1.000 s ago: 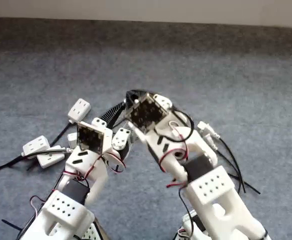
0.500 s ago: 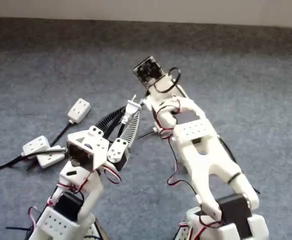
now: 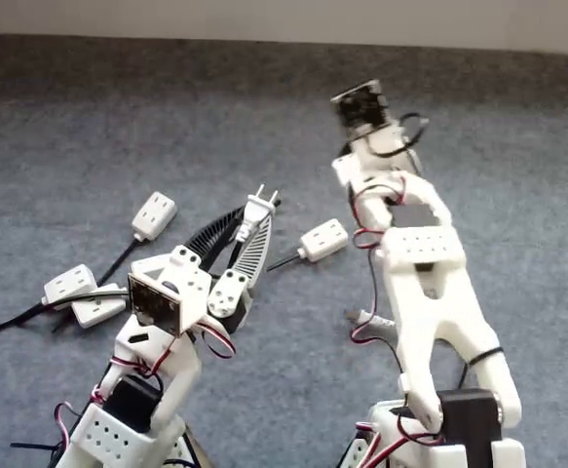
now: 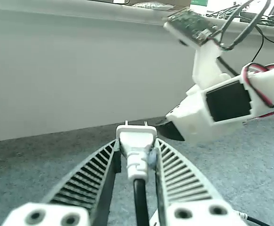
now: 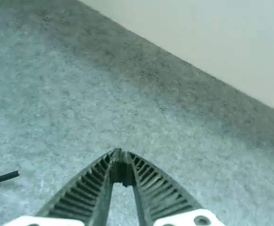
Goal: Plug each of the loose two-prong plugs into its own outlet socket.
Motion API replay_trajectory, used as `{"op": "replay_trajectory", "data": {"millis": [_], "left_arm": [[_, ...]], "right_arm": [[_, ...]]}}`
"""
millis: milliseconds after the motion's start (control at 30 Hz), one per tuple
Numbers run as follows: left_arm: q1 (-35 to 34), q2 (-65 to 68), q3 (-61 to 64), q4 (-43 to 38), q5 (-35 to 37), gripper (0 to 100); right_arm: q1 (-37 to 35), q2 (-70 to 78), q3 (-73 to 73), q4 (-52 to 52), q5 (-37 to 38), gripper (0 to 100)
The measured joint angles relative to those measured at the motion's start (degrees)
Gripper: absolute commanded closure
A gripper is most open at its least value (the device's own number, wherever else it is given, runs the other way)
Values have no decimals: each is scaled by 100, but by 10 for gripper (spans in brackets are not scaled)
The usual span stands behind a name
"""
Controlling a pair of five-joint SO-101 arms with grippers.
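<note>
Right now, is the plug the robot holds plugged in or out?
Out. The two-prong plug sits in the jaws of the left gripper, prongs bare, touching no socket.

In the high view the right gripper is hidden beneath its arm's camera board, and a white block is half covered by the left arm, so its kind cannot be told. The black cords are cut off at the left edge. The cord of the plug is cut off by the edge in the left wrist view, a cable end likewise in the right wrist view.
</note>
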Motion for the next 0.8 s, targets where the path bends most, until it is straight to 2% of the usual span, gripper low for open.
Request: {"op": "replay_trajectory", "data": {"millis": [167, 367, 567, 700, 800], "left_arm": [[-123, 0, -26, 202, -255, 994], [-123, 0, -246, 844, -325, 994], [-123, 35, -659, 976, -352, 993], [-132, 677, -1345, 1108, -360, 993], [-123, 1679, -2119, 1108, -360, 993]], "right_arm": [[492, -484, 0, 624, -695, 991], [686, -985, 0, 1820, -756, 991], [1275, -1398, 440, 2585, -879, 991], [1793, -1626, 1046, 2646, -1451, 991], [1987, -1688, 1398, 2646, -1811, 991]]}}
